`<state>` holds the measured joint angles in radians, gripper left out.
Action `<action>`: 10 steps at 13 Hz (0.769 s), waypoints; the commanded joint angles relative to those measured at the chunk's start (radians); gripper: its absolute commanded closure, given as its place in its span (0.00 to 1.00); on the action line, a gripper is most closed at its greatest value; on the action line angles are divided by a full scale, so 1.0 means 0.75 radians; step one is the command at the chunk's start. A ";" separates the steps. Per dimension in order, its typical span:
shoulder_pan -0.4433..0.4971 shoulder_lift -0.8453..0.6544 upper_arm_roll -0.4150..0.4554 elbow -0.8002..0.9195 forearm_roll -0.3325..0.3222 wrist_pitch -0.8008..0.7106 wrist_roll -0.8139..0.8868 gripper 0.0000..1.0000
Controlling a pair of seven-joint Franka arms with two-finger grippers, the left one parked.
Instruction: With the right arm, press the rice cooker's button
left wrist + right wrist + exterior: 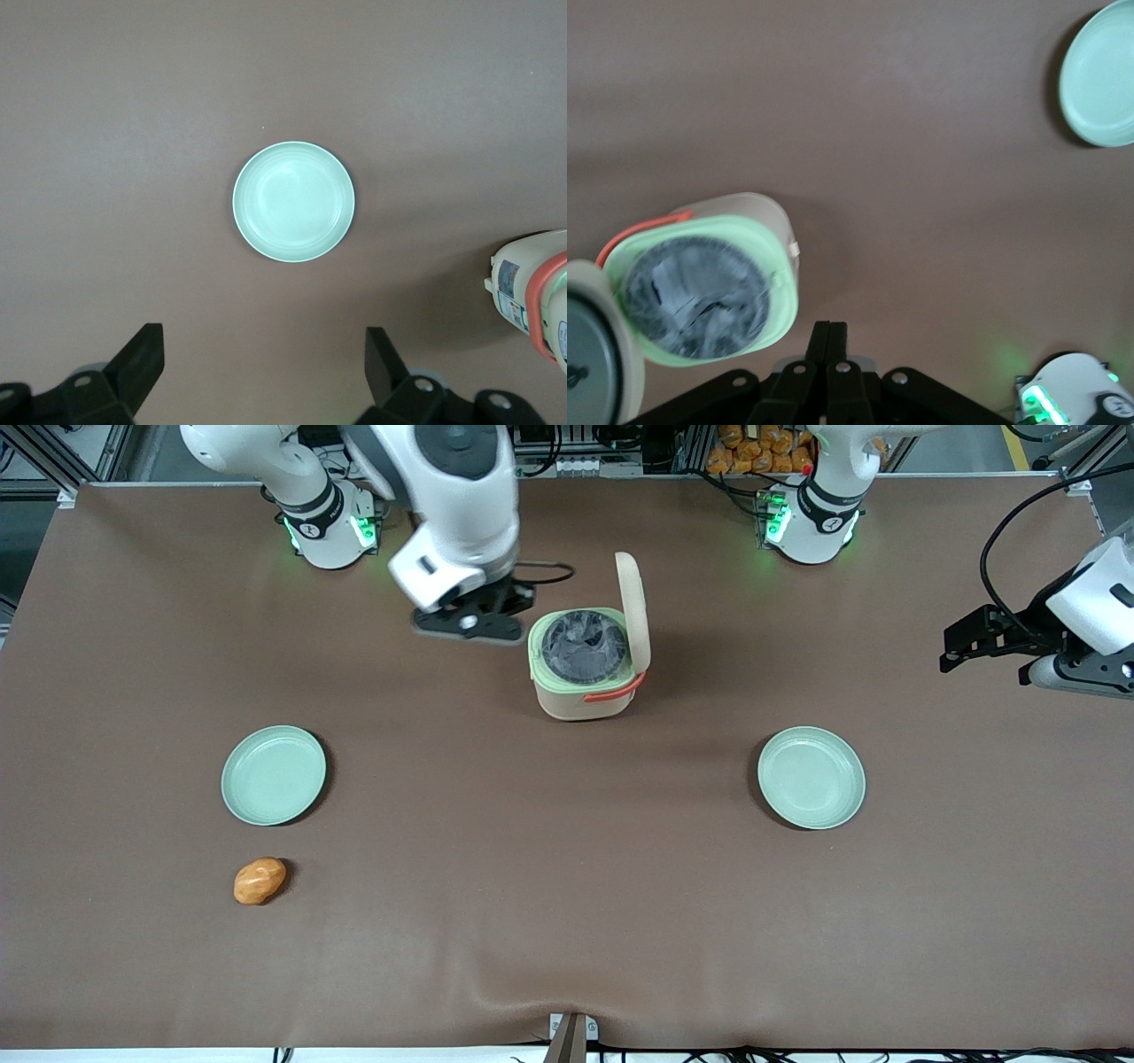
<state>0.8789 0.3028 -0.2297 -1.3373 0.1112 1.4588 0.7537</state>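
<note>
The rice cooker (585, 664) stands mid-table with its cream lid (633, 611) swung up, showing the pale green rim and grey pot; the coral handle lies on the side nearer the front camera. It also shows in the right wrist view (700, 283) and partly in the left wrist view (536, 292). My right arm's gripper (474, 627) hangs just beside the cooker, toward the working arm's end and a little farther from the front camera. Its fingers (829, 332) are pressed together, holding nothing, well above the cooker's rim. No button shows.
Two pale green plates lie nearer the front camera, one toward the working arm's end (273, 775) (1103, 71) and one toward the parked arm's end (811, 777) (293, 201). An orange lumpy object (260, 880) lies nearer still. A black cable (545, 571) loops by the cooker.
</note>
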 commanded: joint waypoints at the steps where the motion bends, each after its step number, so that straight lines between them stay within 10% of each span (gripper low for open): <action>1: -0.092 -0.078 -0.078 0.036 -0.003 -0.082 -0.212 1.00; 10: -0.143 -0.222 -0.661 0.032 -0.021 -0.301 -1.131 0.88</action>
<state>0.7584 0.1457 -0.6957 -1.3040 0.1065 1.2379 -0.0344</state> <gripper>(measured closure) 0.890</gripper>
